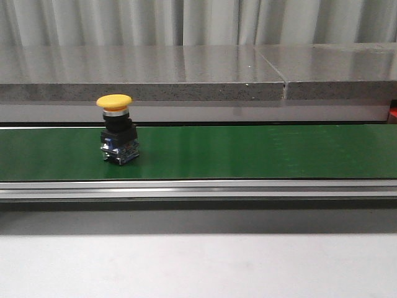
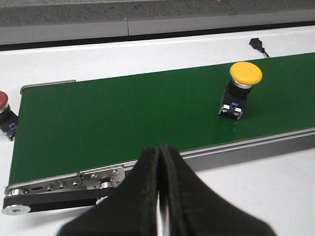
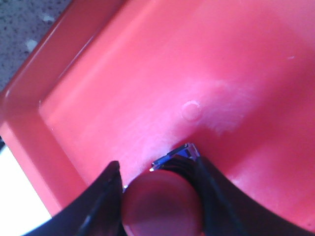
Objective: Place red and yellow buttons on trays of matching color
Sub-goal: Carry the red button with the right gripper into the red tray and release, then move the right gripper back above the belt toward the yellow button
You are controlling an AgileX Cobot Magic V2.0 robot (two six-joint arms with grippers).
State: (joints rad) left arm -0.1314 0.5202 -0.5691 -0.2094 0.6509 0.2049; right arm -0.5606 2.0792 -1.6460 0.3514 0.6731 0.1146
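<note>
Yellow button [image 1: 115, 100] — domed glossy cap, boxy black base — on green belt [image 1: 248, 151].

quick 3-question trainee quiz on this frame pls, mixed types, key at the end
1. True or false: the yellow button lies tipped over on the green belt.
2. What is the right gripper holding, and over what? A) a yellow button over the belt B) a red button over the red tray C) nothing, over the table
3. Fill in: in the left wrist view, the left gripper's jaws are ____, with nothing between them.

Key
1. False: it stands upright, cap on top.
2. B: the jaws flank the red cap, with the tray floor behind it.
3. Shut: the two jaws meet.
</note>
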